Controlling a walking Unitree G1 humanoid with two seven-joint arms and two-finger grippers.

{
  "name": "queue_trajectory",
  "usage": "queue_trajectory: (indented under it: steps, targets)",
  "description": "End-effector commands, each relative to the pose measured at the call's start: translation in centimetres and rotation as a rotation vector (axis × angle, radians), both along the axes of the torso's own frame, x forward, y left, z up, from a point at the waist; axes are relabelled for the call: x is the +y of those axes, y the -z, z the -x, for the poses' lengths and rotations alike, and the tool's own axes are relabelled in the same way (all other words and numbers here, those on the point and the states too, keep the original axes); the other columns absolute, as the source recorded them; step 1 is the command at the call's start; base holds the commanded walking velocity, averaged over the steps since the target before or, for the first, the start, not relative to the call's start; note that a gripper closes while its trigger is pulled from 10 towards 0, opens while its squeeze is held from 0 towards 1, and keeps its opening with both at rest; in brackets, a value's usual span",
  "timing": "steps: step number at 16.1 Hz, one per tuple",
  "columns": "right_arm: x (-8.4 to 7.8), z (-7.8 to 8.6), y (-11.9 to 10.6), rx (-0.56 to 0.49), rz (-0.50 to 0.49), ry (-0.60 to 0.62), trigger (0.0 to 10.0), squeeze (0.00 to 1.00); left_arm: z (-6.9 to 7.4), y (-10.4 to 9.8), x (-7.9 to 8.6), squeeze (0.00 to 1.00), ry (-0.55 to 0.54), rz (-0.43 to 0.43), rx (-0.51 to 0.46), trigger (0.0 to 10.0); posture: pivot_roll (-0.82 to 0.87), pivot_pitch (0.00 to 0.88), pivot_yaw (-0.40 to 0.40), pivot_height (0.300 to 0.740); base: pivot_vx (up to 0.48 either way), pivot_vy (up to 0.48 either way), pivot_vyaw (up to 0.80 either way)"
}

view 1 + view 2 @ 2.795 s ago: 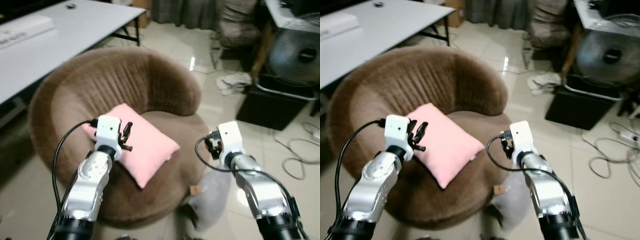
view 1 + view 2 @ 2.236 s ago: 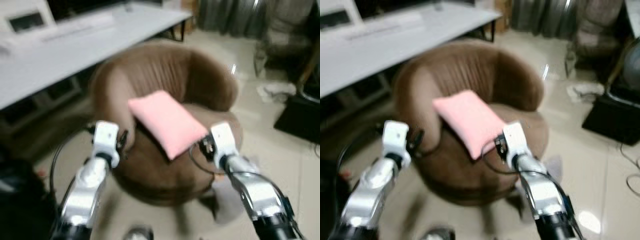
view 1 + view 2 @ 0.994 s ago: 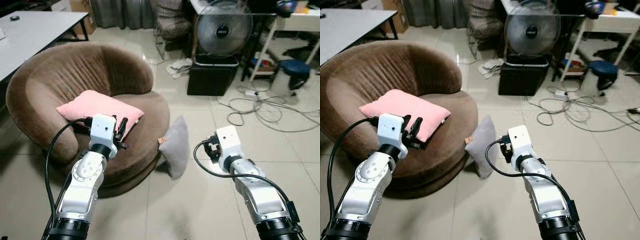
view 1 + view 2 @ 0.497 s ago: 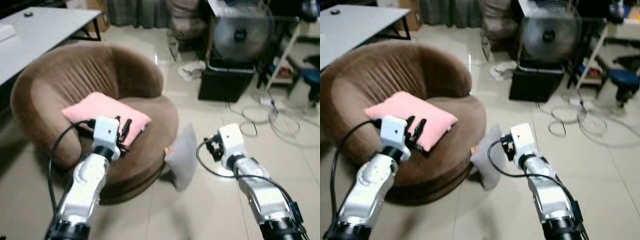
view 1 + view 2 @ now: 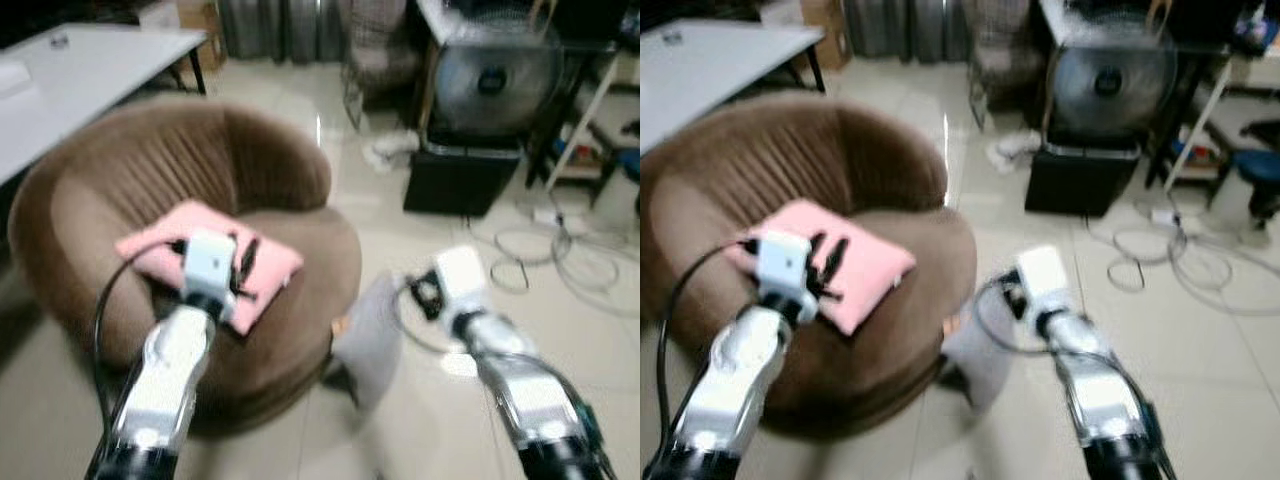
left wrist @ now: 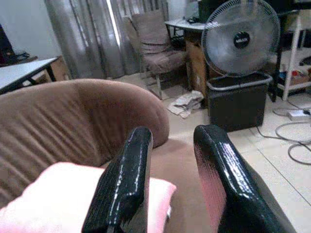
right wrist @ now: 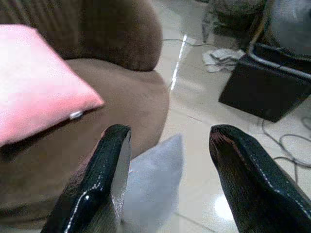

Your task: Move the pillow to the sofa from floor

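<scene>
A grey pillow [image 5: 368,335] stands on the tiled floor, leaning against the front right of the round brown sofa [image 5: 150,170]. A pink pillow [image 5: 275,265] lies on the sofa seat. My left gripper [image 5: 245,262] is held up in front of the pink pillow, open and empty; in the left wrist view its fingers [image 6: 127,184] point over the pink pillow [image 6: 48,194]. My right gripper [image 7: 170,133] is open and empty above the grey pillow [image 7: 150,179], not touching it. The eye views are blurred.
A large fan [image 5: 490,80] sits on a black box [image 5: 455,180] behind the sofa on the right. Cables [image 5: 530,245] lie across the floor at the right. A white table [image 5: 60,70] stands at the far left. Crumpled cloth [image 5: 395,148] lies by the box.
The whole picture has shifted and blurred, so the camera has moved; the sofa looks slightly nearer. Both arms keep the same raised pose with open fingers. The pillows have not moved.
</scene>
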State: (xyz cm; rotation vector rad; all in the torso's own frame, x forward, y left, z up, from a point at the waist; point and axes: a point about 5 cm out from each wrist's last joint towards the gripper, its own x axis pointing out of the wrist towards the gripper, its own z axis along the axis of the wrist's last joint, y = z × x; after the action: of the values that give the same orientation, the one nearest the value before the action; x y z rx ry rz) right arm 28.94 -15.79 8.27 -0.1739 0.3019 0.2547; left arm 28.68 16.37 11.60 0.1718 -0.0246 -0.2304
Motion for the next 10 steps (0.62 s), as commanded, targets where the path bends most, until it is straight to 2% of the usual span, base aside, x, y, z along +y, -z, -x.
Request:
queue_trajectory:
  steps: [1, 3, 10]
  targets:
    - [0.95, -0.27, -0.52, -0.026, -0.015, -0.023, 10.0, 0.00, -0.13, -0.24, 0.94, 0.00, -0.021, -0.017, -0.007, 10.0, 0.05, 0.000, 0.024, 0.740, 0.428, 0.000, 0.00]
    - [0.90, -0.22, -0.41, -0.018, -0.020, -0.017, 10.0, 0.00, -0.14, -0.23, 0.91, 0.00, -0.020, -0.018, -0.006, 10.0, 0.05, 0.000, 0.024, 0.740, 0.428, 0.000, -0.22]
    - [0.86, -0.20, -0.25, -0.016, -0.023, -0.011, 10.0, 0.00, -0.18, -0.18, 0.77, 0.00, -0.012, -0.019, -0.003, 10.0, 0.05, 0.000, 0.032, 0.740, 0.430, 0.000, -0.78]
